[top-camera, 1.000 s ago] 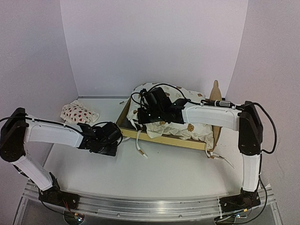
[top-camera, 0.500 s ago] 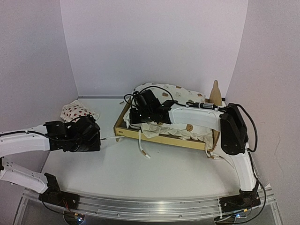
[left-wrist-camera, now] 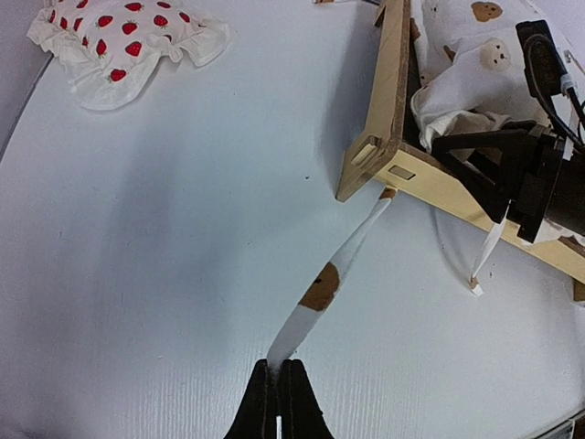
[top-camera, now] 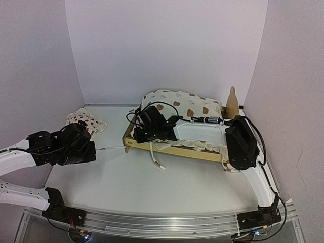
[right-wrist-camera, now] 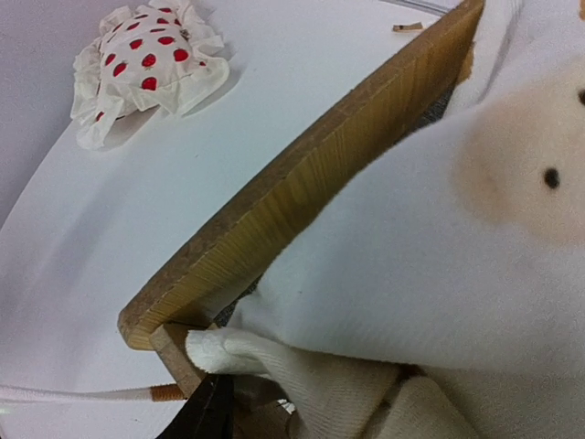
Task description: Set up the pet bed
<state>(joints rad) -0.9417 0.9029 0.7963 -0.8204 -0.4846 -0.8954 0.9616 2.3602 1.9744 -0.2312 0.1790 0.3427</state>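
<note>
The pet bed (top-camera: 174,150), a light plywood frame, lies right of centre with its ear-shaped headboard (top-camera: 232,101) at the far right. The cream bear-print cushion (top-camera: 187,109) lies in it, bunched over the far rail. My left gripper (top-camera: 94,150) (left-wrist-camera: 277,368) is shut on the end of a cushion tie (left-wrist-camera: 320,288) that runs taut to the bed's near left corner (left-wrist-camera: 384,169). My right gripper (top-camera: 144,135) is at that corner, inside the frame. One dark finger (right-wrist-camera: 212,413) shows beside a cushion fold (right-wrist-camera: 210,352), jaws apart.
The white strawberry pillow (top-camera: 83,120) (left-wrist-camera: 123,41) lies at the back left, clear of the bed. A second tie (top-camera: 156,161) hangs over the front rail onto the table. More ties (top-camera: 234,170) trail at the bed's right end. White walls close the back and sides.
My left arm drew back to the left, pulling the tie out straight. The right gripper slid left to the bed's corner and opened. The bed stayed where it was.
</note>
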